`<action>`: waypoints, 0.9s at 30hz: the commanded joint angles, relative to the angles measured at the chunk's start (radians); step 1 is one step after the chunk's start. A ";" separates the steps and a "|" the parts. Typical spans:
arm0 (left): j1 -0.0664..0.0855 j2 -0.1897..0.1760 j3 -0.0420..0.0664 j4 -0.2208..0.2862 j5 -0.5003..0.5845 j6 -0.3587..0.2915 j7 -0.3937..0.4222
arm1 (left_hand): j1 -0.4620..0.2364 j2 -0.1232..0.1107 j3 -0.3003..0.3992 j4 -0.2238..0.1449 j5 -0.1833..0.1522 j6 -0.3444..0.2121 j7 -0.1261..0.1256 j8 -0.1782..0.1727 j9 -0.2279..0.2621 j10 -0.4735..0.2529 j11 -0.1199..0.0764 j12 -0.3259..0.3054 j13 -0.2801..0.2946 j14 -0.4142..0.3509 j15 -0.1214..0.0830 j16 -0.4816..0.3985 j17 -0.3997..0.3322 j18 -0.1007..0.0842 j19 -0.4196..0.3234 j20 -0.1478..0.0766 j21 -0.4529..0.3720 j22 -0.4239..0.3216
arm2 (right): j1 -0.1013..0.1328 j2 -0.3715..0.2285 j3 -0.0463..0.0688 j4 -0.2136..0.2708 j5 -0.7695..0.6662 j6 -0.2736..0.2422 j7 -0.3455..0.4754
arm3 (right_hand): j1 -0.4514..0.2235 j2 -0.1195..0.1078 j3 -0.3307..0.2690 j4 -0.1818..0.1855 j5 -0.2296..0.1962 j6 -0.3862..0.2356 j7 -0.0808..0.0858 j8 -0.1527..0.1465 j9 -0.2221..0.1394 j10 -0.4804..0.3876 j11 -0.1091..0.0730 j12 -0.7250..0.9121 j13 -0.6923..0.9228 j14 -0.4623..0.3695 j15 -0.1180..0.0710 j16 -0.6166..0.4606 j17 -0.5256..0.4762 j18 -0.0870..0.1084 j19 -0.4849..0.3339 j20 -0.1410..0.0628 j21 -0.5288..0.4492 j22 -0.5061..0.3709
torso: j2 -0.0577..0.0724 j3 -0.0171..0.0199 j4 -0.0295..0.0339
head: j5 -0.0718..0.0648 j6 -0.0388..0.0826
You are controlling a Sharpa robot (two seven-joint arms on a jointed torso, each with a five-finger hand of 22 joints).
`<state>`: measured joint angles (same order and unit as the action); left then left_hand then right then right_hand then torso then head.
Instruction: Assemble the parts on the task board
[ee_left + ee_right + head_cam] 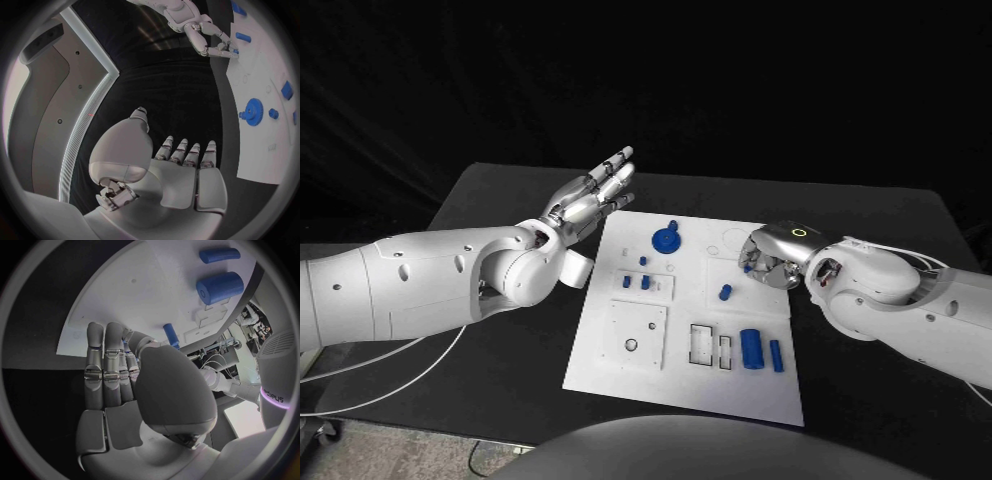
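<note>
Fingers of left hand [593, 193] spread, empty; right hand [773, 256] fingers over task board [687, 380], grasp hidden.

White task board [625, 372] flat mid-table, blue parts [753, 347] on it

The support surface is a matte black rectangular table [488, 200]. Lying flat on it, near the centre, is a white rectangular plastic task board [625, 365], its long sides running away from the robot, clear of the table edges.
</note>
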<state>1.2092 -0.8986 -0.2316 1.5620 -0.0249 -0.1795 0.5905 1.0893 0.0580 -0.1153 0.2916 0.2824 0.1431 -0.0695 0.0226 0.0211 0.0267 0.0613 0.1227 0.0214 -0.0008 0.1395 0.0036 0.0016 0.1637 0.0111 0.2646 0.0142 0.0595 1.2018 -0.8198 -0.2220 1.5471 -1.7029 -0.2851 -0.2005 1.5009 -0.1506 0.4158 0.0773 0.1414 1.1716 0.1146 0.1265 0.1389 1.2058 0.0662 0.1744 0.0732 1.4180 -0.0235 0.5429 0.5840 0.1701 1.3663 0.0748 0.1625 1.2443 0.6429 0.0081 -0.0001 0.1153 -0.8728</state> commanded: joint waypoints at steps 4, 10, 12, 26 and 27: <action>-0.003 0.003 0.000 -0.003 -0.010 0.034 -0.002 | 0.009 0.022 -0.015 -0.001 0.017 0.004 0.013 0.000 0.001 -0.002 0.011 0.007 0.001 0.001 0.010 -0.004 -0.002 0.016 0.001 0.012 -0.002 0.005 | -0.003 -0.003 -0.001 0.005 -0.034 -0.061 0.042 | 0.000 0.000 -0.008 -0.001 0.001 0.016 -0.004 0.009 0.010 0.030 -0.018 0.006 0.007 0.003 -0.009 0.000 0.002 0.011 0.000 -0.008 0.004 0.006 | 0.000 -0.0006 0.0003 | 0.001 0.000; -0.004 0.001 0.000 -0.003 -0.010 0.036 -0.005 | 0.021 0.033 -0.026 -0.001 0.032 0.012 0.021 0.001 0.002 0.000 0.016 0.013 0.002 0.001 0.014 -0.004 -0.002 0.017 0.005 0.014 0.001 0.015 | -0.003 -0.013 -0.001 0.015 -0.034 -0.111 0.064 | -0.016 0.000 -0.016 0.008 -0.001 0.016 -0.007 0.008 0.014 0.032 -0.019 0.003 0.007 0.005 -0.009 0.001 0.003 0.010 -0.001 -0.008 0.003 0.009 | -0.001 0.0002 0.0001 | 0.008 0.000; -0.004 0.000 0.000 -0.003 -0.010 0.038 -0.007 | 0.025 0.035 -0.030 -0.002 0.037 0.013 0.023 0.001 0.002 0.000 0.017 0.014 0.002 0.001 0.016 -0.004 -0.002 0.017 0.007 0.015 0.002 0.019 | -0.003 -0.019 -0.001 0.021 -0.033 -0.117 0.066 | -0.019 -0.001 -0.017 0.010 0.012 0.013 -0.007 0.004 0.015 0.029 -0.019 -0.002 0.006 0.004 -0.009 0.000 0.003 0.010 -0.002 -0.008 0.001 0.010 | -0.001 0.0001 0.0000 | 0.010 0.000; -0.004 0.001 0.000 -0.005 -0.010 0.043 -0.015 | 0.040 0.046 -0.049 -0.002 0.046 0.041 0.044 0.006 0.006 0.004 0.028 0.028 0.004 0.003 0.023 -0.002 0.000 0.018 0.019 0.020 0.009 0.039 | 0.049 -0.083 -0.001 0.133 -0.011 -0.104 0.048 | -0.029 -0.004 -0.013 0.015 0.083 0.002 -0.003 -0.007 0.020 0.024 -0.013 -0.019 0.003 0.001 -0.006 -0.003 0.005 0.009 -0.005 -0.007 -0.002 0.018 | -0.001 0.0000 0.0002 | 0.012 0.000; -0.005 0.001 0.000 -0.005 -0.010 0.043 -0.016 | 0.041 0.047 -0.050 -0.002 0.046 0.042 0.045 0.006 0.006 0.005 0.029 0.030 0.004 0.004 0.024 -0.002 0.000 0.018 0.018 0.020 0.009 0.038 | 0.056 -0.088 -0.001 0.149 -0.007 -0.098 0.046 | -0.029 -0.004 -0.013 0.015 0.083 0.003 -0.003 -0.007 0.020 0.024 -0.013 -0.019 0.003 0.001 -0.006 -0.003 0.005 0.009 -0.005 -0.007 -0.002 0.018 | -0.001 0.0000 0.0002 | 0.011 0.000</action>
<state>1.2054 -0.8988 -0.2316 1.5566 -0.0259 -0.1596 0.5713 1.1288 0.0973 -0.1582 0.2905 0.3233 0.1839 -0.0288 0.0226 0.0261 0.0336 0.0828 0.1474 0.0239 0.0048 0.1555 0.0035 0.0017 0.1637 0.0219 0.2825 0.0195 0.0988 1.2496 -0.9030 -0.2233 1.6753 -1.7167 -0.3844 -0.1475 1.4839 -0.1557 0.4040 0.0884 0.2193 1.1802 0.1130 0.1229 0.1573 1.2318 0.0513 0.1606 0.0766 1.4217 -0.0273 0.5429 0.5877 0.1700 1.3628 0.0713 0.1625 1.2606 0.6419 0.0077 0.0000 0.1268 -0.8728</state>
